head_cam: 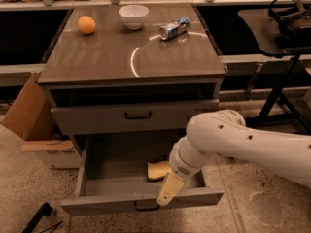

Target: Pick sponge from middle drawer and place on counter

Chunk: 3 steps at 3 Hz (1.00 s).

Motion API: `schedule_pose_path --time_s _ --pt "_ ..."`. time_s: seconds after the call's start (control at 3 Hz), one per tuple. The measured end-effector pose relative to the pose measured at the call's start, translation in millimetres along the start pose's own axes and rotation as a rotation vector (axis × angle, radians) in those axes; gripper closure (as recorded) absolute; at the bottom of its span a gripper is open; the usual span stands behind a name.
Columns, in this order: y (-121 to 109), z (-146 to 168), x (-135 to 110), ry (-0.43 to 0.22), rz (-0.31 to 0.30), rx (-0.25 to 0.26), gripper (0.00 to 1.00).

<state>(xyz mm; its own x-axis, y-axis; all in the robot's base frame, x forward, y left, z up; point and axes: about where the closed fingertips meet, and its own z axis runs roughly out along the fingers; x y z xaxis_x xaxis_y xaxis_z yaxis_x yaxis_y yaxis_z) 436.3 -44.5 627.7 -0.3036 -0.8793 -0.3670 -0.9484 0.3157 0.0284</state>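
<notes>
The sponge (158, 170) lies in the open middle drawer (112, 171), just beside the gripper (169, 191), whose state I cannot tell. Best to centre over the sponge, clear of the drawer front.
</notes>
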Motion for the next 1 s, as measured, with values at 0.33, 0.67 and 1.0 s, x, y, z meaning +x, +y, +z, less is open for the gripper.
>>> schedule_pose_path --time_s 0.33,0.67,1.0 --pt "-10 39 4 -0.119 0.007 -0.04 0.0" --pt "-10 39 4 -0.119 0.007 -0.04 0.0" --pt "-27 51 5 -0.147 -0.008 -0.041 0.0"
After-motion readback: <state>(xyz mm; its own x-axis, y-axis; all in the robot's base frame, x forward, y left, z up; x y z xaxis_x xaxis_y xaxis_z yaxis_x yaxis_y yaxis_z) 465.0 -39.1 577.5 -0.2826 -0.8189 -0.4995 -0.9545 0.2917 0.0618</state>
